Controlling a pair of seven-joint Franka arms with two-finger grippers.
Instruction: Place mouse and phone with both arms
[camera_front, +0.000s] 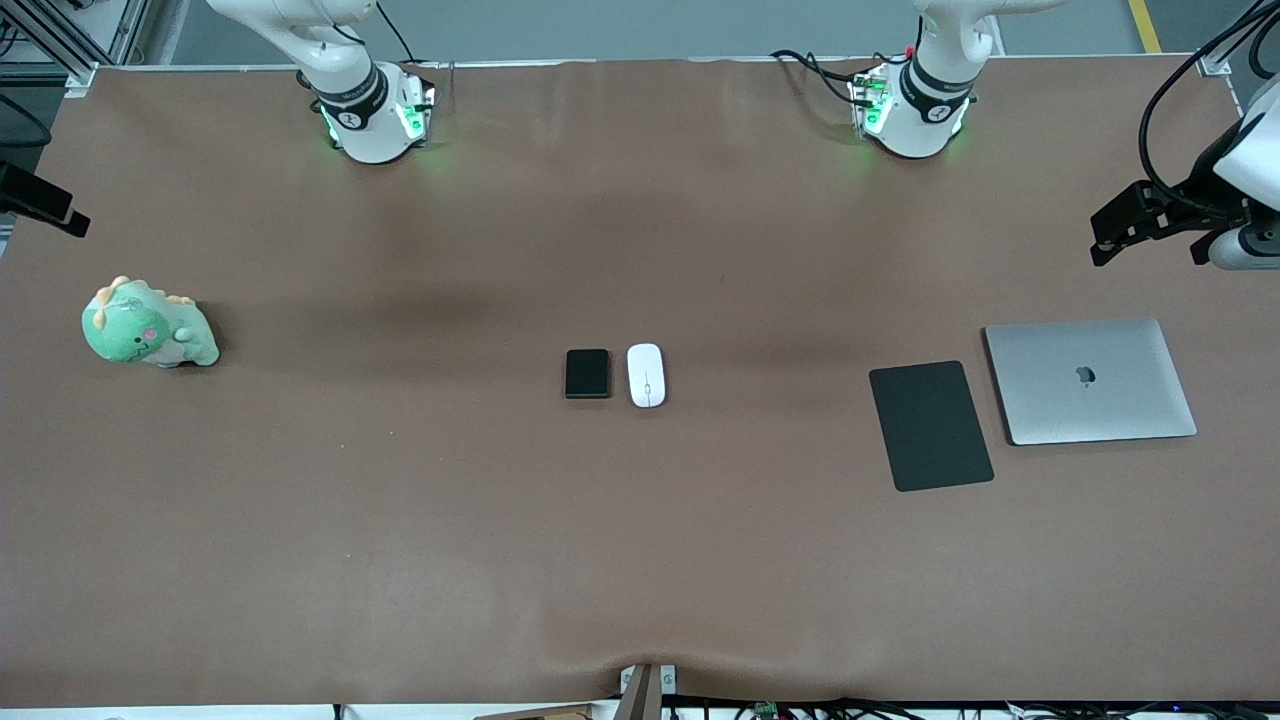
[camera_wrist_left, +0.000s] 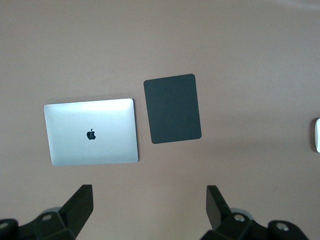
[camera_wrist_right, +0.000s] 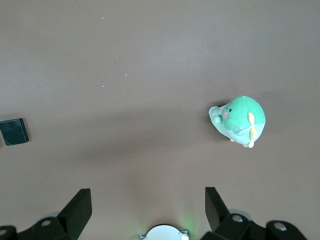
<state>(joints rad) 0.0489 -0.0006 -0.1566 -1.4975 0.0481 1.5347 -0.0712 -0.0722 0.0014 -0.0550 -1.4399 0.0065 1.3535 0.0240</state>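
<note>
Lying side by side mid-table, your phone (camera_front: 587, 373) and mouse (camera_front: 646, 375) sit untouched; left gripper (camera_wrist_left: 150, 207) and right gripper (camera_wrist_right: 148, 207) hover high, fingers spread.

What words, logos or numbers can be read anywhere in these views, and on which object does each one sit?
No readable words or numbers.
Laptop: a dark apple logo on its closed silver lid, no lettering.
Right arm's base and left arm's base: small marks on the black bands, too small to read.

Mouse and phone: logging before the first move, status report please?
Left gripper open, up over the laptop end; right gripper open, over the dinosaur toy end. Mouse and phone side by side mid-table, untouched. Nothing around them.
</note>
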